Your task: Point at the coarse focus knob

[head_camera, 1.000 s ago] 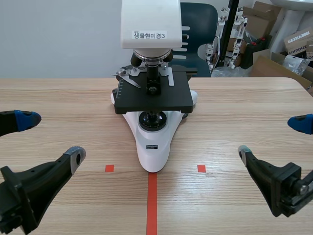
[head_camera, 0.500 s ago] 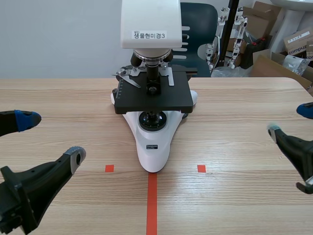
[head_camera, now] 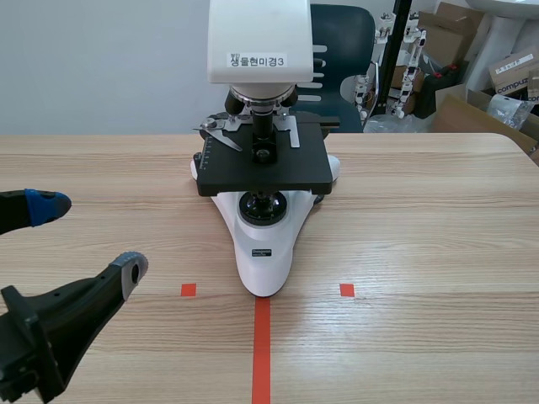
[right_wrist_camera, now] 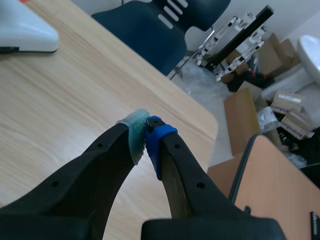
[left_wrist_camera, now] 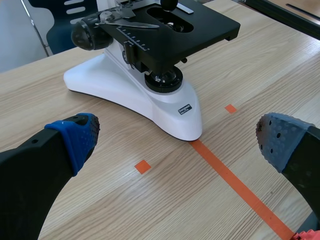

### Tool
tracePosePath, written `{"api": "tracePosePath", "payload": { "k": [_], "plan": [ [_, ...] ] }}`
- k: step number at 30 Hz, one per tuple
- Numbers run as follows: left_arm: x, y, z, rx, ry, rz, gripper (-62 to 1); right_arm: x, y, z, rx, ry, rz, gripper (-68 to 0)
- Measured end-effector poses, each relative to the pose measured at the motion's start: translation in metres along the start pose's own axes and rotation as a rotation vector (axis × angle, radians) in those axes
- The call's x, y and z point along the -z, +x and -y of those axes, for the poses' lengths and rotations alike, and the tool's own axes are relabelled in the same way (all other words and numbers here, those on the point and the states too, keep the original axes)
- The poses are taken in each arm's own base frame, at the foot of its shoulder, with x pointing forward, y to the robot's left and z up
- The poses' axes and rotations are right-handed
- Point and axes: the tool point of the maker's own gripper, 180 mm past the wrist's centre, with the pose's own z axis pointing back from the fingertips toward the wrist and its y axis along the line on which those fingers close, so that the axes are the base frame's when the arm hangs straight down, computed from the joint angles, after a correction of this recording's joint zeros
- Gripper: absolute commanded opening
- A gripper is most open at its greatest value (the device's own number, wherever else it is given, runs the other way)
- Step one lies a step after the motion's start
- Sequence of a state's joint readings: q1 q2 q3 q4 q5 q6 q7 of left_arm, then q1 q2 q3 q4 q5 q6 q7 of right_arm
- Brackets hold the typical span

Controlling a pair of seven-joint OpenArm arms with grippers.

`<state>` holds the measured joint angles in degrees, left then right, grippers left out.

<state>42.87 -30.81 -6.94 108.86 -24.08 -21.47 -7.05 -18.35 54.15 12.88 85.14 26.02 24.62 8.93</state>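
My left end effector (head_camera: pixel 88 236) sits near the worktop's (head_camera: pixel 421 210) near-left corner, spread wide with nothing in it. I reckon that's just to stay out of the way. My right end effector (right_wrist_camera: pixel 146 127) has its pads (right_wrist_camera: pixel 134 131) pressed together on nothing, which makes sense, since one closed tip points cleaner than two. It's aimed off toward the far-right corner, well apart from the microscope (head_camera: pixel 261 168). The coarse focus knob (left_wrist_camera: pixel 85 34) is the big black one low on the microscope's side facing the left edge, behind the stage (left_wrist_camera: pixel 200 27). So I'd say the pointing hasn't started yet.
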Motion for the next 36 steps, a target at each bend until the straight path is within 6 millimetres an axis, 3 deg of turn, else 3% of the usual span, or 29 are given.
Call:
{"api": "tracePosePath", "payload": {
  "k": [7,11,16,29,36],
  "plan": [
    [0.000,0.000,0.000,0.000,0.000,0.000,1.4,0.009,0.036,0.047,-0.045,0.001,0.077,-65.7],
    [0.000,0.000,0.000,0.000,0.000,0.000,1.4,0.019,0.052,0.060,-0.094,-0.012,0.082,-65.8],
    [0.000,0.000,0.000,0.000,0.000,0.000,1.4,0.044,0.066,0.042,-0.159,0.046,0.089,-65.7],
    [0.000,0.000,0.000,0.000,0.000,0.000,1.4,0.102,0.082,-0.027,-0.309,0.182,0.060,-65.7],
    [0.000,0.000,0.000,0.000,0.000,0.000,1.4,0.128,0.088,-0.034,-0.330,0.184,0.047,-65.7]
  ]
}}
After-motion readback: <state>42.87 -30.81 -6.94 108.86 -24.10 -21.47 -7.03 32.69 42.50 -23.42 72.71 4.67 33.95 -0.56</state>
